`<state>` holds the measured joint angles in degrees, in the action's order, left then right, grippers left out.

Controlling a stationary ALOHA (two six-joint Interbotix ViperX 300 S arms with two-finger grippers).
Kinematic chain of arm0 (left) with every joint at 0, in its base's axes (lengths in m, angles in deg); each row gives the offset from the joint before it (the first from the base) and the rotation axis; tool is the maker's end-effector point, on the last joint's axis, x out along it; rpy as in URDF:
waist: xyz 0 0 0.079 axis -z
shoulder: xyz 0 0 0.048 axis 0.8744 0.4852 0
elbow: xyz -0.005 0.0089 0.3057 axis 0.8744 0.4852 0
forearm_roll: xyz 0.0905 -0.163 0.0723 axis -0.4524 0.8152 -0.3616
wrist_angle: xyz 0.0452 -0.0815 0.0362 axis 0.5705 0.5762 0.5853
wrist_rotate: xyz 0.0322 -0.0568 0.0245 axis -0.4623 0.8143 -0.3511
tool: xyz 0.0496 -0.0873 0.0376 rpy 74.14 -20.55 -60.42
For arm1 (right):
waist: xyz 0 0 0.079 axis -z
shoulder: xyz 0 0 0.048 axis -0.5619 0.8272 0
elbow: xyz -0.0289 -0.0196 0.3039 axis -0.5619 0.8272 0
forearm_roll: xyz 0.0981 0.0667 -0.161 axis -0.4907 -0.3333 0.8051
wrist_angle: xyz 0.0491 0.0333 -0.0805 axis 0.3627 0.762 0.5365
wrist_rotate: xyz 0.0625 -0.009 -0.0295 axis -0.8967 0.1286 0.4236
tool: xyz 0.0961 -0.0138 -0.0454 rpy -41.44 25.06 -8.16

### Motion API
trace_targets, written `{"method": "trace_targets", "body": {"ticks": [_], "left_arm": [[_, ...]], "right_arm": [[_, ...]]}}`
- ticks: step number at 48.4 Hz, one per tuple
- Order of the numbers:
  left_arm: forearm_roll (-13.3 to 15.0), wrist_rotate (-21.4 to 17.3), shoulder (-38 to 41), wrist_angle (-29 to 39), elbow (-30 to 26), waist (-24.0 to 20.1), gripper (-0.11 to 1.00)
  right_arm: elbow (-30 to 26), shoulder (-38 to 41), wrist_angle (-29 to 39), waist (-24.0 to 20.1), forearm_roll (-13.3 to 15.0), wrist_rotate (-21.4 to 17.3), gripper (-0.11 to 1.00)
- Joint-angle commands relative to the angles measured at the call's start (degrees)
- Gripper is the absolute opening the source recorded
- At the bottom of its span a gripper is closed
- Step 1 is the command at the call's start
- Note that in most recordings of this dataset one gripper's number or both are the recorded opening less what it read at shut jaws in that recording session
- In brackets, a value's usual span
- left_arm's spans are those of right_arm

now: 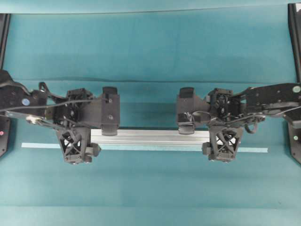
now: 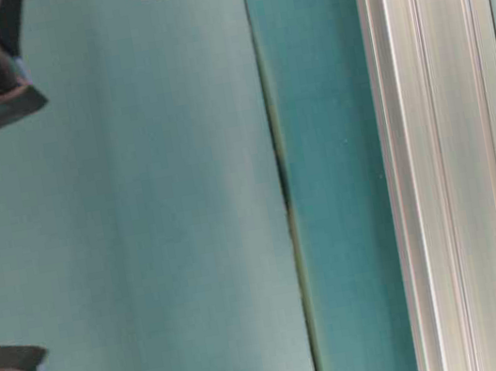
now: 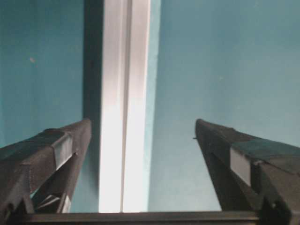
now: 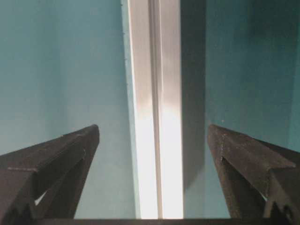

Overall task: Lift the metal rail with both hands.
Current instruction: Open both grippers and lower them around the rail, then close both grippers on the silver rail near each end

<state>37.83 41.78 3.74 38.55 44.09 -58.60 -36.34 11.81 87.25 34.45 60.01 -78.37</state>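
The metal rail point(image 1: 150, 137) lies flat on the teal mat point(image 1: 150, 56), just beside a pale tape strip point(image 1: 249, 150). The left gripper point(image 3: 143, 140) and right gripper point(image 4: 153, 145) straddle its two ends, jaws wide apart, holding nothing. Risk: unequal closing or lifting would tilt the rail and let it slip.

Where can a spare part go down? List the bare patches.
Bare teal mat lies above the arms toward the far edge, and below the pale tape strip toward the near edge. It is crowded midway: the metal rail, left gripper and right gripper.
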Motion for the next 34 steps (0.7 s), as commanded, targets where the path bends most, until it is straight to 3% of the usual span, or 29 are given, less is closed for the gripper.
{"method": "trace_targets", "body": {"ticks": [1, 34], "left_arm": [[-0.18, 0.09, 0.26, -2.37, 0.18, 0.18, 0.99], [-0.18, -0.53, 10.37, -11.69, 2.02, -0.18, 0.99]], "right_arm": [[-0.18, 1.41, -1.58, 0.00, 0.00, -0.18, 0.96], [2.11, 8.53, -10.02, 0.18, 0.00, 0.09, 0.96]]}}
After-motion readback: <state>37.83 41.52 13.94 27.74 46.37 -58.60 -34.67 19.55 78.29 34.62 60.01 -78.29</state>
